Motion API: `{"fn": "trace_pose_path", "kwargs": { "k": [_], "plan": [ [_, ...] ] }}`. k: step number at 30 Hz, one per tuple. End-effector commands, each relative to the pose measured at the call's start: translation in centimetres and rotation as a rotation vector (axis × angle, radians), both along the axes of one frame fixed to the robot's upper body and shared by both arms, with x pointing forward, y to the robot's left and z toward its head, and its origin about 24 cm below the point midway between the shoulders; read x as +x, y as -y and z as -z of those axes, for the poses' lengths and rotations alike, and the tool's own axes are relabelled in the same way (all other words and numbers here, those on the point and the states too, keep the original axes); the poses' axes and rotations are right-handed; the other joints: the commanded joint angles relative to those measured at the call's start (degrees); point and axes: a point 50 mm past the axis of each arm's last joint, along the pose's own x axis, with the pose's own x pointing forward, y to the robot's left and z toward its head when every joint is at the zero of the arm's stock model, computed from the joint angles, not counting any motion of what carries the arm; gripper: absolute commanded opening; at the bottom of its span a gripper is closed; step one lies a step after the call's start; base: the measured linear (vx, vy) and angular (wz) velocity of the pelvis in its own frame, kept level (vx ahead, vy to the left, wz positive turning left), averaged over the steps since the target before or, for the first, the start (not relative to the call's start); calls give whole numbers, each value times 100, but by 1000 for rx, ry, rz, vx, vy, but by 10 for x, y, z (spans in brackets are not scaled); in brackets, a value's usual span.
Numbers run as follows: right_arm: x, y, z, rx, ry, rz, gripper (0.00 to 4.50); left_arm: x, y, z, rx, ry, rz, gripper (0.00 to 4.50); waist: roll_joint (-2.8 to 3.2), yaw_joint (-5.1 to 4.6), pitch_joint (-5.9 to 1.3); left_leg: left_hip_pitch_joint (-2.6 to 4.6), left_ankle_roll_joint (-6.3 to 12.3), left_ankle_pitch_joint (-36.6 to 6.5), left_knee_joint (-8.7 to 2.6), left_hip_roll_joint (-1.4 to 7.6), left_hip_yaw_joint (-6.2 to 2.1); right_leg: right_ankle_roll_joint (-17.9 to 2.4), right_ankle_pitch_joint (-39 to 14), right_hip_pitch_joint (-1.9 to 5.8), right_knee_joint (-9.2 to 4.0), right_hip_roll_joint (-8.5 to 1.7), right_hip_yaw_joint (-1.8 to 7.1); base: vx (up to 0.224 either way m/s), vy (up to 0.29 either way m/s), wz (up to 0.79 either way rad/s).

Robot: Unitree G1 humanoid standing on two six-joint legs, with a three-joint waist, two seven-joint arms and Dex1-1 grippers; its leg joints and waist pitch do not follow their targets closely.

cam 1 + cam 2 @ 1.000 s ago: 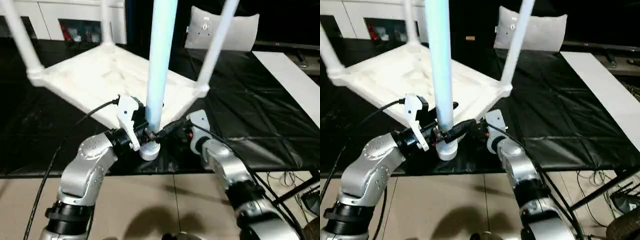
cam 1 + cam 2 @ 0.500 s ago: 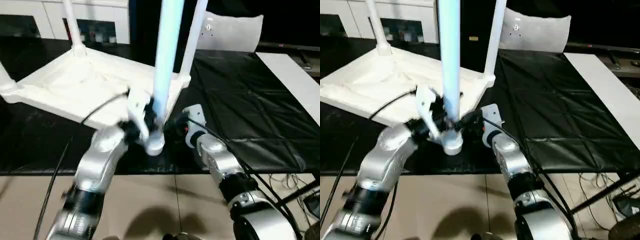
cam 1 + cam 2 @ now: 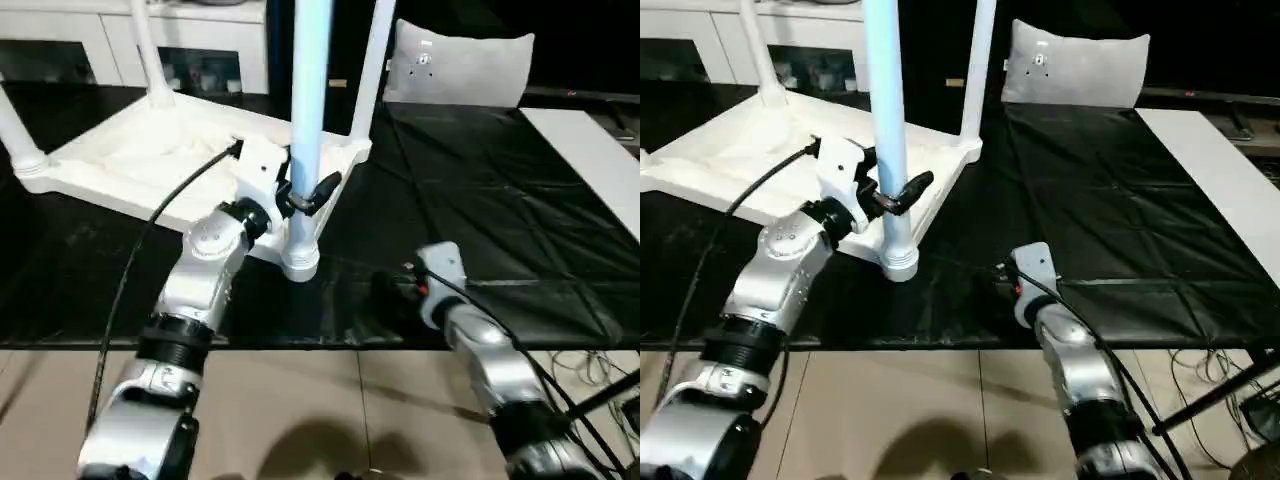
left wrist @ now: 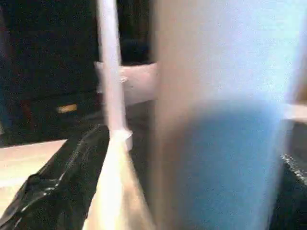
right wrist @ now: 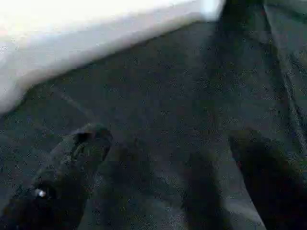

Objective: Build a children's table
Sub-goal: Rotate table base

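covering the work area: a black sheet point(image 3: 480, 230) lay over the tabletop, creased, reaching to the near edge.
children's table point(image 3: 150, 165): it lay upside down on the black sheet, at the robot's left and centre, ribbed underside up.
legs: three white legs rose from the far and left corner sockets, one at the far left point(image 3: 147, 50), one at the far right point(image 3: 372, 70), one at the left edge point(image 3: 15, 130).
near leg point(image 3: 305, 110): it stood upright in the near corner socket point(image 3: 299, 262), pale blue-white in the light, running out past the top of the head views.
white board point(image 3: 590, 160): flat, it lay on the tabletop far to the robot's right, well apart from the children's table.
white cushion-like object point(image 3: 460, 65): it stood behind the tabletop, right of centre.
cabinet point(image 3: 120, 50): white, with shelves, it stood behind the table at the left.
left gripper point(image 3: 300, 195): its jaws were clamped around the near leg a little above the socket, one black finger point(image 3: 325, 190) showing on the leg's right side.
right gripper point(image 5: 163, 182): it was low over the black sheet, right of the near leg and apart from it; its jaws stood spread with nothing between them.
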Motion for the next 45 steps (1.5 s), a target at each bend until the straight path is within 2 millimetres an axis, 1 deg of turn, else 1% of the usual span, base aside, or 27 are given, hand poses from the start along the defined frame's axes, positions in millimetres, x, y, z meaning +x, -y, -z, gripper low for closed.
{"fn": "trace_pose_path", "kwargs": {
  "k": [1, 5, 8, 10, 15, 18, 19, 21, 23, 24, 25, 26, 27, 28, 29, 30, 31, 32, 33, 35, 36, 37, 39, 42, 43, 44, 45],
  "plan": [
    [-6, -2, -20, 54, 80, -40, 450, -14, 1, 1, -62, -13, 64, 441, 42, 53, -505, -76, 502, -293, -383, 375, -105, -347, -1791, 405, -468, -687, 422, 0, 0, 0],
    [-20, -5, -36, 107, 151, -60, 450, -34, -12, 8, -131, -40, 28, 441, 36, 1, -481, -67, 501, -451, -392, 332, -72, -331, -1965, 373, -532, -640, 411, 0, 0, 0],
    [-39, -10, -49, 148, 176, -81, 450, -59, -30, 18, -158, -104, -29, 441, 20, -3, -486, -88, 437, -444, -414, 387, -94, -316, -1890, 403, -475, -653, 427, 0, 0, 0],
    [-45, -12, -49, 160, 160, -81, 450, -67, -38, 21, -143, -116, -46, 441, 10, -50, -441, -71, 462, -640, -420, 336, -72, -160, -2240, 347, -560, -596, 400, 0, 0, 0],
    [-60, -12, -49, 153, 124, -51, 450, -92, -62, 26, -114, -148, -149, 441, 34, -95, -370, 39, 250, -1188, -372, 213, -67, 650, -3714, 265, -857, -562, 257, 0, 0, 0],
    [-66, -8, -46, 123, 98, -9, 450, -105, -75, 29, -85, -151, -293, 441, 75, -154, -339, 68, 232, -1573, -454, 328, -141, 640, -3464, 263, -899, -535, 173, 0, 0, 0],
    [-67, -6, -46, 122, 90, 4, 450, -107, -76, 31, -84, -167, -325, 441, 138, -182, -304, 136, 220, -1933, -463, 337, -165, 623, -3615, 260, -972, -567, 112, 0, 0, 0],
    [-67, -4, -46, 118, 89, 21, 450, -108, -76, 32, -89, -169, -345, 441, 86, -201, -312, 108, 331, -2014, -407, 253, -134, 521, -4019, 372, -986, -803, 133, -5, 27, 1],
    [-66, -2, -46, 118, 88, 45, 450, -110, -74, 34, -90, -178, -355, 441, -25, -92, -312, 78, 432, -1484, -251, 191, -111, 501, -4810, 431, -1090, -1190, 336, -14, 61, 1],
    [-66, 1, -45, 113, 88, 73, 450, -111, -70, 34, -86, -183, -361, 441, -66, 5, -308, 28, 515, -1105, -77, 223, -148, 431, -5181, 466, -1164, -1520, 570, -18, 101, -3],
    [-66, 2, -45, 111, 90, 97, 450, -111, -68, 34, -83, -186, -364, 441, -23, 83, -322, -51, 578, -906, 106, 294, -245, 242, -5243, 507, -1182, -1820, 790, -18, 101, -3],
    [-66, 1, -45, 117, 86, 110, 450, -111, -66, 35, -81, -198, -373, 441, 8, 123, -329, -70, 593, -861, 195, 350, -314, 85, -5151, 524, -1201, -1958, 862, -18, 131, -3],
    [-66, 1, -45, 122, 84, 115, 450, -111, -66, 35, -81, -206, -380, 441, 160, 152, -279, -64, 595, -914, 190, 431, -427, -330, -4650, 501, -1187, -1951, 872, -24, 166, -2],
    [-66, 0, -46, 123, 84, 115, 450, -111, -65, 35, -81, -212, -384, 441, 134, 125, -262, -59, 616, -997, 93, 431, -417, -483, -4414, 495, -1135, -1796, 777, -24, 166, -2],
    [-67, -3, -47, 133, 77, 121, 450, -108, -64, 39, -78, -260, -401, 441, 260, 51, -188, 33, 614, -1374, -203, 428, -340, -700, -3750, 397, -958, -1331, 502, -19, 186, 3],
    [-67, -3, -47, 138, 73, 126, 450, -108, -63, 41, -75, -279, -403, 441, 289, -39, -208, 119, 536, -1667, -389, 418, -275, -692, -3262, 295, -738, -942, 310, -40, 217, 6],
    [-71, -5, -47, 132, 64, 134, 450, -108, -61, 43, -42, -289, -404, 441, 380, -286, -224, 135, 20, -2723, -840, 444, -176, -385, -1452, 109, 13, -232, -8, -40, 217, 6],
    [-71, -5, -47, 129, 63, 136, 450, -108, -60, 43, -33, -288, -405, 441, 398, -270, -201, 86, -172, -3032, -963, 500, -124, -343, -1023, 86, 137, -216, -18, -65, 210, 13],
    [-73, -4, -46, 128, 50, 147, 450, -109, -60, 43, -27, -284, -404, 441, 300, -310, -186, 17, -372, -3480, -1069, 564, -81, -195, -575, 133, 216, -253, 24, -47, 121, 19],
    [-73, -3, -45, 112, 43, 161, 450, -110, -60, 43, -23, -280, -410, 441, 306, -292, -199, 82, -758, -3785, -946, 408, -53, -116, -1209, 142, -59, -434, 312, -38, 97, 16],
    [-74, -1, -44, 104, 30, 180, 450, -111, -59, 42, -18, -276, -416, 441, 237, -327, -205, 103, -781, -3774, -823, 334, -71, -73, -1656, 107, -208, -489, 433, -25, 51, 4],
    [-73, 2, -41, 84, 5, 207, 450, -113, -59, 42, -8, -265, -427, 441, 141, -357, -161, 164, -563, -3779, -591, 266, -219, 77, -3152, 36, -513, -736, 609, -25, 51, 4],
    [-71, 3, -41, 79, -14, 185, 450, -117, -59, 41, -6, -252, -432, 441, 131, -431, -137, 140, -406, -3758, -573, 290, -306, 154, -3459, 96, -586, -759, 607, 0, 0, 0],
    [-70, 3, -42, 84, -20, 173, 450, -118, -59, 41, -10, -256, -434, 441, 124, -501, -113, 125, -334, -3746, -627, 288, -298, 193, -3307, 116, -598, -690, 582, 0, 0, 0],
    [-70, 2, -45, 99, -9, 137, 450, -119, -59, 41, -6, -259, -440, 441, 49, -537, -101, 167, -275, -3724, -609, 274, -288, 184, -3345, 100, -644, -699, 573, 0, 0, 0],
    [-71, 1, -46, 105, -4, 120, 450, -119, -60, 40, -4, -259, -441, 441, 101, -555, -76, 201, -280, -3948, -625, 279, -329, 244, -3595, 154, -662, -703, 512, 0, 0, 0],
    [-71, 1, -46, 106, -2, 106, 450, -119, -60, 40, -4, -257, -442, 441, 110, -610, -10, 218, -355, -4475, -720, 310, -351, 341, -3825, 190, -677, -607, 354, 0, 0, 0]
  ]
}}
